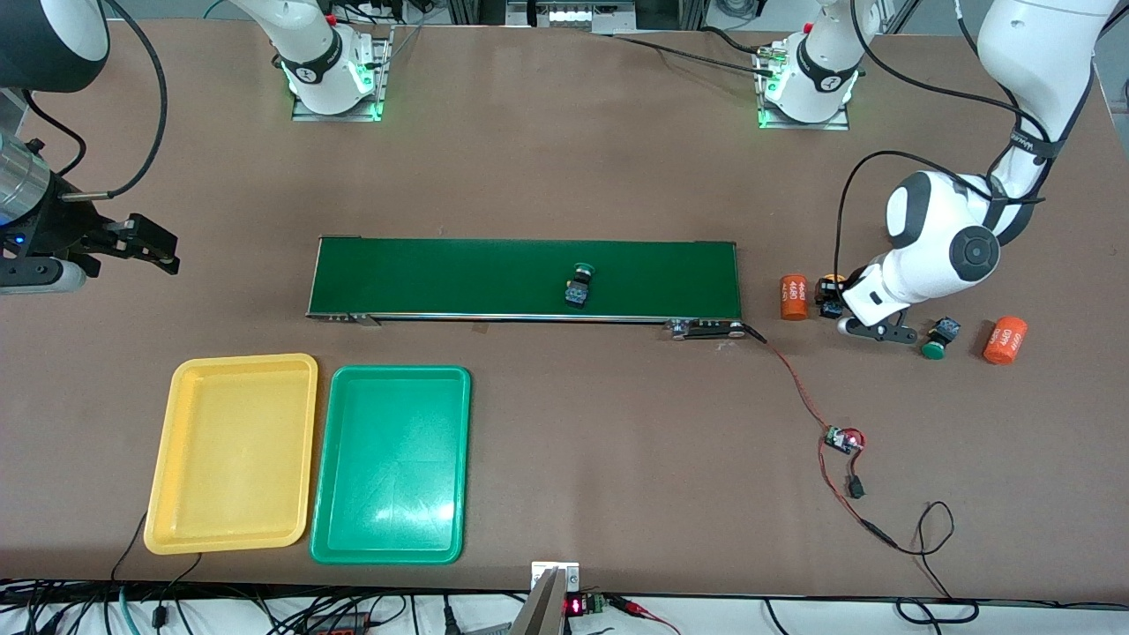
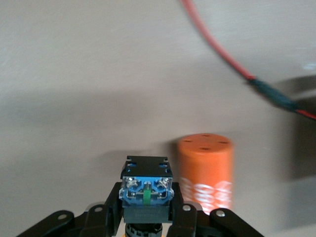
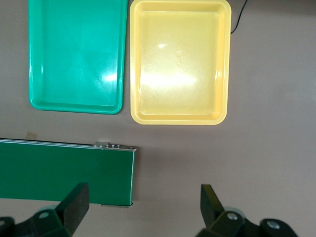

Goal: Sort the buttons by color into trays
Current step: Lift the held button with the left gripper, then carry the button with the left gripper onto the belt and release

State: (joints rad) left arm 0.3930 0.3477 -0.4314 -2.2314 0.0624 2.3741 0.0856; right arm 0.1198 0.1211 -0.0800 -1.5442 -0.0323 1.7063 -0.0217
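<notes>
My left gripper (image 1: pixel 838 306) (image 2: pixel 147 211) is shut on a yellow-orange button (image 1: pixel 830 285). Its black-and-blue body (image 2: pixel 146 183) sits between my fingers, low over the table next to an orange cylinder (image 1: pixel 794 297) (image 2: pixel 206 170). One green button (image 1: pixel 579 284) lies on the conveyor belt (image 1: pixel 441 273). Another green button (image 1: pixel 939 338) lies on the table near the left arm. The second yellow-orange button is not in view. The yellow tray (image 1: pixel 231 369) (image 3: pixel 180 116) and green tray (image 1: pixel 391 379) (image 3: pixel 76 104) stand empty side by side. My right gripper (image 1: pixel 145 244) (image 3: pixel 143 207) is open and empty, over the table past the belt's end.
A second orange cylinder (image 1: pixel 1005 340) lies at the left arm's end of the table. A small circuit board (image 1: pixel 842 439) with red and black wires runs from the belt's end toward the front edge.
</notes>
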